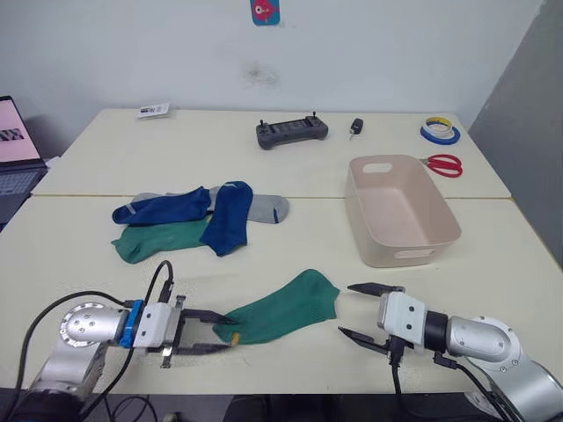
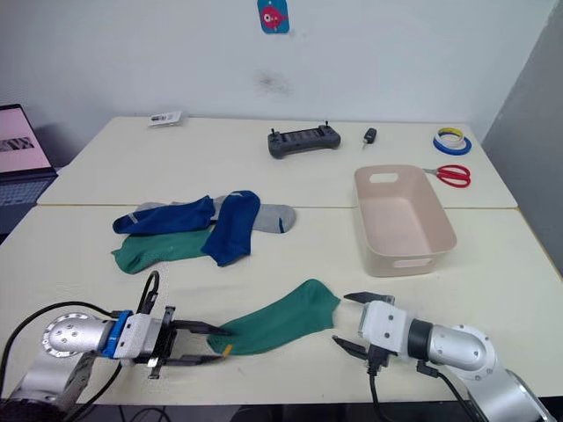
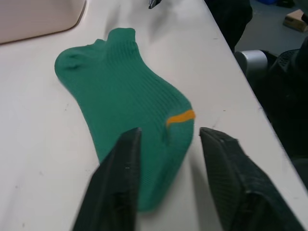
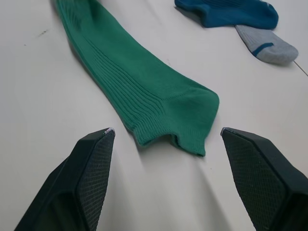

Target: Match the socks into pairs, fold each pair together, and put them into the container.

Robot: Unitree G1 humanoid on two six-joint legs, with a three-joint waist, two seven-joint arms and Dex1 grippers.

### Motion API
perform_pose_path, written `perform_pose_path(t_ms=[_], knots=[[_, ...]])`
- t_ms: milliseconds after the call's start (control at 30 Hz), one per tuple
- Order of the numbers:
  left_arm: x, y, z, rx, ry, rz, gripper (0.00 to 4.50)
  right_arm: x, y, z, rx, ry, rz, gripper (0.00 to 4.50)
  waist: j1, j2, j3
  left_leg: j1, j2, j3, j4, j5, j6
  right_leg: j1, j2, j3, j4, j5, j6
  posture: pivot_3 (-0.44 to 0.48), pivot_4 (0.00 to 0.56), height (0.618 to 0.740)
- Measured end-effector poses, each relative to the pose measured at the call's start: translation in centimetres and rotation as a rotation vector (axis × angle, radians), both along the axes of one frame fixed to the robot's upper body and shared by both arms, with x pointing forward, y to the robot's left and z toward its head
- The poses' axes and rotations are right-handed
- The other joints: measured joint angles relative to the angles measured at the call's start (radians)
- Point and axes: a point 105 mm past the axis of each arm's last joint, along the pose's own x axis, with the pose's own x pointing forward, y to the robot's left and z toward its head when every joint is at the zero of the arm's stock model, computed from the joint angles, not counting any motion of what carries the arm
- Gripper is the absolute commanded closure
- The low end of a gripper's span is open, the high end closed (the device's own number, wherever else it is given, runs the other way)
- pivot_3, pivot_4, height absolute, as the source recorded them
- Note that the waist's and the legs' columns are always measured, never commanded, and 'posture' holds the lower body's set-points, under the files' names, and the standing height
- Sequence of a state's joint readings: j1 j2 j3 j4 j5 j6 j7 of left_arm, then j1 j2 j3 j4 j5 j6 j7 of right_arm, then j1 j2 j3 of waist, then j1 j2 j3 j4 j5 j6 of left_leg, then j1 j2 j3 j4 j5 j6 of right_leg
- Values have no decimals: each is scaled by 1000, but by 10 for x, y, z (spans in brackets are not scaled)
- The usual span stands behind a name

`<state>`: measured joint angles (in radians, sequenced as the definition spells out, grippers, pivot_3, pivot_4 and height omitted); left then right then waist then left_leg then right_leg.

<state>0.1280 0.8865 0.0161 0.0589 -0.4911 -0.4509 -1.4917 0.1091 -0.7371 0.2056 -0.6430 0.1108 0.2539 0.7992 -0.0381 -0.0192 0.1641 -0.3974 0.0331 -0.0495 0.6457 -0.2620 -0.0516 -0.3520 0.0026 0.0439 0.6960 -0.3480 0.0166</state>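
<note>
1 green sock (image 1: 283,308) flat near the desk's (image 1: 88,246) front edge, left gripper (image 1: 214,332) spread narrowly around its toe end, right gripper (image 1: 368,309) gaping wide just off its cuff, other socks (image 1: 198,215) heaped mid-desk, container (image 1: 400,209) toward the right edge

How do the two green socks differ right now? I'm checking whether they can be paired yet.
The near green sock lies alone and fully exposed between the left tool and right tool; the far green sock sits in the pile, partly under a blue sock. Both lie flat, same green.
</note>
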Motion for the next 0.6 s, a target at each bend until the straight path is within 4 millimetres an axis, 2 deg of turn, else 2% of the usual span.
perform_pose_path(t_ms=[167,400,533,600], knots=[[-20,-2,4,23,-40,48,1954,-2,6,7,-6,-3,58,686,9,1,0,1,-2,0,0,0,0,2,-3,-2,0,0,0,0,150,740],[-5,-20,-6,15,-199,197,1954,-2,6,12,-46,-6,115,686,11,0,0,0,-4,0,0,0,0,3,-4,-3,-2,0,0,0,150,740],[-2,-30,-11,19,-221,191,2849,3,4,12,-65,-19,127,686,10,0,0,1,-3,0,0,0,0,3,-4,-3,-2,0,0,0,150,740],[-3,-35,-14,19,-217,175,3536,9,0,12,-100,-55,136,686,8,0,0,1,-3,0,0,0,0,3,-4,-2,-2,0,0,0,150,740]])
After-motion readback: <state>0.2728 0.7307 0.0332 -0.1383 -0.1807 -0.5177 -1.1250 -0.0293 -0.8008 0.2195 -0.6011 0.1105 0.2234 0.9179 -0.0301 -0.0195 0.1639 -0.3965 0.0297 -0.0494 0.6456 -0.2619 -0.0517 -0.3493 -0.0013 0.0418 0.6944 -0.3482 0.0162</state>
